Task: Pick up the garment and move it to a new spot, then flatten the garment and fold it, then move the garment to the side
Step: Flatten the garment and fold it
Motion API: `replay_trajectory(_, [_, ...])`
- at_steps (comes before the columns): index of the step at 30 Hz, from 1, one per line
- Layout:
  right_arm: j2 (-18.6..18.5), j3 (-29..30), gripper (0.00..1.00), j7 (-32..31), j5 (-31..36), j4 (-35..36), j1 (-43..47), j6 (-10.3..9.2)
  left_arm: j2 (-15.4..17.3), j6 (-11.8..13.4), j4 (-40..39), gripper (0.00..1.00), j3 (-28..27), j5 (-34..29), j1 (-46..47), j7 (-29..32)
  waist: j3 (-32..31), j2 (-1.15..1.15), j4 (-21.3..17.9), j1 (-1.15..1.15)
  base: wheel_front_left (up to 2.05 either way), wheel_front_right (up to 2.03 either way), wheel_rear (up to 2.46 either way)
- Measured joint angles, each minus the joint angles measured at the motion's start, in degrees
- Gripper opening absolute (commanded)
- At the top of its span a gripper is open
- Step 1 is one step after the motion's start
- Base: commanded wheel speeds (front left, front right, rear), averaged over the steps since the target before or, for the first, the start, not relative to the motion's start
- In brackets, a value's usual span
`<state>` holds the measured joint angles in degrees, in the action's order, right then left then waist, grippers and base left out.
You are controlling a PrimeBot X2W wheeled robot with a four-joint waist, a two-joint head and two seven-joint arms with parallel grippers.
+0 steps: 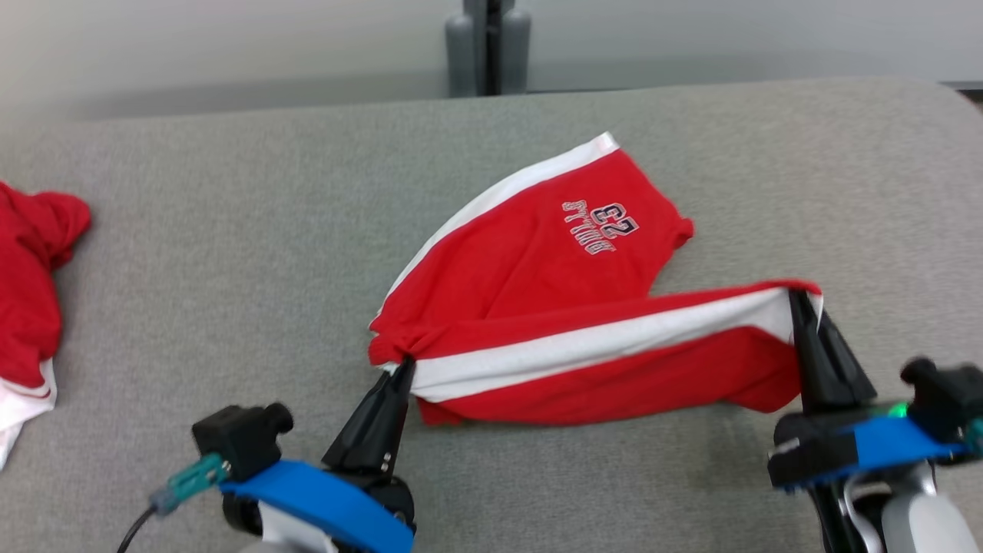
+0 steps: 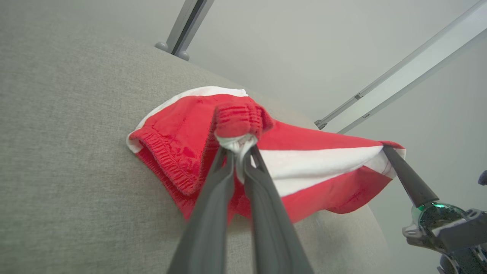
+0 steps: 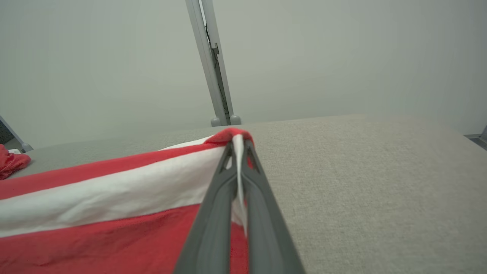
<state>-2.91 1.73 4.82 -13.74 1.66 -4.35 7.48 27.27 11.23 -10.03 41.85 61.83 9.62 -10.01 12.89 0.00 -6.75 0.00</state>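
Note:
The garment (image 1: 553,253) is a pair of red shorts with white side stripes and a "23" print, lying on the grey padded table (image 1: 230,230). Its near leg is lifted and stretched between both grippers. My left gripper (image 1: 405,364) is shut on the bunched waistband end (image 2: 237,125). My right gripper (image 1: 799,296) is shut on the hem corner of the white stripe (image 3: 237,142). In the left wrist view the garment (image 2: 304,167) is pulled taut between my left gripper (image 2: 239,150) and the right gripper (image 2: 385,149). The far leg rests flat on the table.
A second red and white cloth (image 1: 27,284) lies crumpled at the table's left edge. A grey post (image 1: 488,46) stands behind the table's far edge. The table's rounded far right corner (image 1: 937,100) is bare.

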Motion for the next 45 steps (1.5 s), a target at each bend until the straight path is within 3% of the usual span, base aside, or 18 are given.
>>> replay_trajectory(3, [-0.3,0.6,0.0,-1.8,0.5,-4.3,-5.5,0.0,-2.2,-0.7,3.5,0.0,-0.2,1.5,2.7,1.5,2.5,0.0,1.1,0.0,0.0,0.0,0.0])
replay_trajectory(12, [-6.7,-2.9,0.0,-7.1,0.7,-18.5,-28.1,0.0,-9.0,-2.4,14.3,0.0,-2.3,7.5,16.1,8.7,9.7,0.0,5.0,0.01,0.0,0.0,0.0])
replay_trajectory(21, [-8.3,-5.4,0.0,-7.1,1.9,-38.7,-46.4,0.01,-12.0,-3.4,23.7,0.0,-3.5,8.0,26.1,11.3,15.2,0.0,8.9,0.02,0.0,0.0,0.0])
replay_trajectory(22, [-8.3,-5.7,0.09,-6.5,2.4,-40.4,-47.3,0.01,-12.3,-3.5,24.2,0.0,-3.4,8.0,26.4,11.3,15.5,0.0,9.2,0.02,0.0,0.0,0.0])
replay_trajectory(23, [-8.2,-5.7,0.28,-5.9,2.5,-42.2,-48.3,0.01,-12.7,-3.6,24.6,0.0,-3.3,8.0,26.7,11.5,15.7,0.0,9.5,0.01,0.0,0.0,0.0])
replay_trajectory(24, [-8.1,-5.7,0.68,-5.1,2.7,-43.9,-49.1,0.01,-13.0,-3.7,24.8,0.0,-3.2,8.0,27.0,11.5,15.8,0.0,9.7,0.01,0.0,0.0,0.0])
replay_trajectory(25, [-8.1,-5.7,1.0,-4.2,3.1,-45.3,-49.8,0.01,-13.2,-3.7,24.9,0.2,-3.1,8.0,27.1,11.5,15.9,0.0,9.9,0.02,0.0,0.0,0.0])
replay_trajectory(26, [-8.0,-5.8,1.0,-3.3,3.4,-46.6,-50.4,0.01,-13.3,-3.7,24.9,0.49,-3.0,8.0,27.1,11.5,16.0,0.0,10.1,0.01,0.0,0.0,0.0])
replay_trajectory(27, [-7.9,-5.8,1.0,-2.3,3.6,-47.7,-50.9,0.01,-13.3,-4.0,24.7,1.0,-2.8,8.0,27.1,11.4,15.9,0.0,10.2,0.01,0.0,0.0,0.0])
replay_trajectory(31, [-8.0,-6.6,1.0,0.7,3.6,-51.6,-51.7,0.01,-12.6,-4.8,22.7,1.0,-2.5,7.6,26.0,10.3,14.9,0.0,10.7,0.01,0.0,0.0,0.0])
replay_trajectory(38, [-11.2,-8.3,1.0,2.3,1.9,-55.4,-51.8,0.01,-6.9,-5.1,18.5,1.0,-3.7,2.7,21.5,3.7,11.3,0.0,11.2,0.01,0.0,0.0,0.0])
replay_trajectory(45, [-15.0,-12.3,1.0,-4.2,-3.1,-57.3,-48.2,0.01,-3.3,-3.1,17.8,1.0,-7.6,1.4,14.8,-2.4,6.8,0.0,11.6,-0.01,0.0,0.0,0.0])
